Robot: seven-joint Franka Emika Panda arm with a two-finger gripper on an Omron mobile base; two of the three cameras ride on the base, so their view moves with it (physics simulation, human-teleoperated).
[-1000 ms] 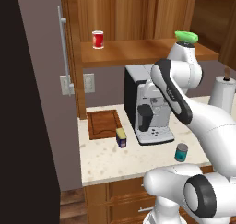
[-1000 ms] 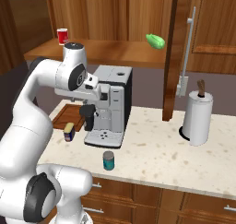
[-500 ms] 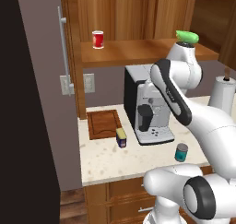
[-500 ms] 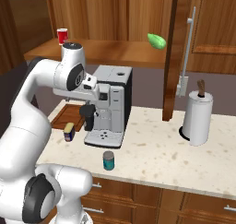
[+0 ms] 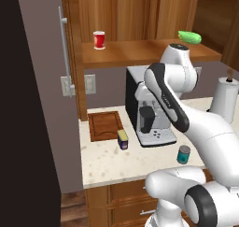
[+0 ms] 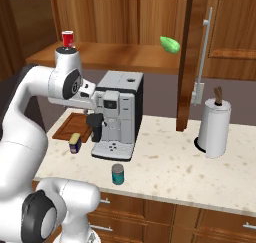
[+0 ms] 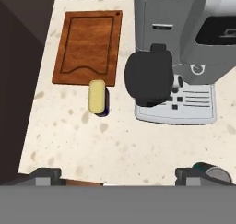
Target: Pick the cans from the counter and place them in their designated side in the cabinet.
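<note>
2 cans left to move: the small dark blue can with a yellow top (image 7: 97, 97) and the teal grey-lidded can (image 5: 184, 154) both sit on the beige speckled stone counter (image 7: 115, 144). The gripper (image 7: 120, 176) just spread wide and is empty, so I'd guess the first pick is next.

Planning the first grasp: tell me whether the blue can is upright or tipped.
Upright. The blue can stands on the counter by the cutting board, its yellow top facing up toward the hand camera; both base views show it standing too.

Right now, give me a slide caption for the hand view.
Open pincer above the counter, blue can beside the cutting board.
</note>
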